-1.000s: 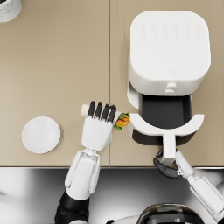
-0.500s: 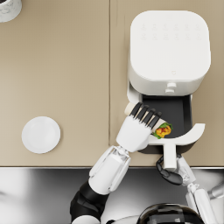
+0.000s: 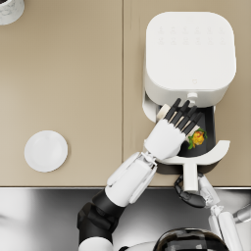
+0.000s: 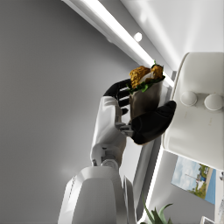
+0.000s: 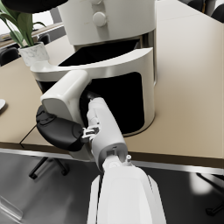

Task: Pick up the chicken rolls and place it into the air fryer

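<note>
Over the pulled-out drawer of the air fryer, at the right of the bench, the left hand is hovering with the chicken rolls gripped in it. In the left wrist view the fingers are wrapping the roll's wrapper, filling end up, so the grip looks firm. From the head view the roll is sitting above the dark basket, not yet resting on its floor as far as I can judge.

The right hand is clasping the drawer's handle at the near edge, holding the drawer out.

Progress: pick-up done, carry done, roll now positioned over the opening. Left to do: lowering it in, letting go, clearing the left arm. Whether the drawer then needs pushing home the task doesn't say.

Elsewhere: a white plate is lying on the bench well to the left, near edge; a pale container is showing at the far left corner, mostly cut off.
</note>
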### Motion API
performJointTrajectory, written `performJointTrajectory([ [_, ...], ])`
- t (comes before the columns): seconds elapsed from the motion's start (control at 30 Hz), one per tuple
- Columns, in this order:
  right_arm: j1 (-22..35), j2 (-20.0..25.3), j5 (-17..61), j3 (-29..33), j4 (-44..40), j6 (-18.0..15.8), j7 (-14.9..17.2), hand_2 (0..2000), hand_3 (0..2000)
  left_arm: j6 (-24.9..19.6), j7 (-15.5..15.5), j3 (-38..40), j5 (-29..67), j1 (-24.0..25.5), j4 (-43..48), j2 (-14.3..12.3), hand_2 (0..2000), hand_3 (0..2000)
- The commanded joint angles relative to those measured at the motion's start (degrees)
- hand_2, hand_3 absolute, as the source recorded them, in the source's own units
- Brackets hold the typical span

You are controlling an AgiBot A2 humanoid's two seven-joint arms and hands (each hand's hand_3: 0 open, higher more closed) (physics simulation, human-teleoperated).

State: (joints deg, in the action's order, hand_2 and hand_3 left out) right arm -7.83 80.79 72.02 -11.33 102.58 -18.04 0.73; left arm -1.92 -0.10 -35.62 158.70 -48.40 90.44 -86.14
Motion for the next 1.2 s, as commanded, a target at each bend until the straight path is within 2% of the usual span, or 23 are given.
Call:
performJointTrajectory([
  [0.03,0.0,0.0,0.0,0.0,0.0,0.0,-0.2,2000,2000,0.3,0.0,2.4,0.0,2.0,3.0,1.5,0,367],
  [0.07,0.0,0.0,0.0,0.0,0.0,-0.1,-0.1,2000,2000,0.2,0.0,3.6,0.0,3.6,4.8,2.6,0,40],
  [0.1,0.0,0.0,0.0,0.0,0.0,-0.3,-0.2,2000,2000,0.2,0.0,4.9,0.0,5.4,6.8,3.8,0,0],
  [0.2,0.0,0.0,0.0,0.1,0.0,-1.1,-0.3,2000,2000,1.2,0.1,10.3,0.0,12.7,15.9,10.7,0,0],
  [0.27,0.0,-0.1,0.0,0.1,0.0,-1.1,-0.4,2000,2000,1.5,0.1,15.3,0.0,16.9,21.1,14.1,0,0],
  [0.33,-0.1,-0.1,0.0,0.2,-0.1,-1.6,-0.4,2000,2000,1.7,0.1,20.3,0.0,19.8,24.0,15.8,0,0],
  [0.5,0.0,-0.1,0.0,0.3,-0.1,-2.6,-0.3,2000,2000,1.9,0.1,31.5,0.0,23.9,27.0,16.3,0,0],
  [0.77,0.0,-0.1,0.0,0.4,0.0,-3.2,-0.3,2000,2000,1.9,0.1,37.0,0.0,28.3,28.9,16.3,0,0],
  [0.8,3.0,6.8,0.0,-29.6,6.4,-3.2,-0.2,2000,2000,1.9,0.1,37.4,0.0,28.7,29.1,16.3,0,0],
  [0.83,3.4,7.9,0.2,-27.8,6.7,-5.2,-0.1,2000,2000,1.9,0.1,37.5,0.0,28.9,29.3,16.2,0,0],
  [0.87,0.5,1.1,0.3,1.3,-0.5,-5.2,0.0,2000,2000,1.9,0.1,36.3,0.0,28.6,28.4,16.2,0,0],
  [1.1,1.2,3.5,0.8,3.0,-2.0,-7.8,0.2,2000,2000,1.9,0.1,37.3,0.0,29.5,29.1,16.2,0,0],
  [1.17,1.2,3.7,0.8,3.5,-2.0,-10.0,0.3,2000,2000,1.9,0.1,37.4,0.0,29.6,29.1,16.1,0,0],
  [1.2,1.1,3.7,0.8,3.6,-1.9,-10.4,0.4,2000,2000,1.9,0.1,41.9,0.0,31.0,29.4,15.9,0,0],
])
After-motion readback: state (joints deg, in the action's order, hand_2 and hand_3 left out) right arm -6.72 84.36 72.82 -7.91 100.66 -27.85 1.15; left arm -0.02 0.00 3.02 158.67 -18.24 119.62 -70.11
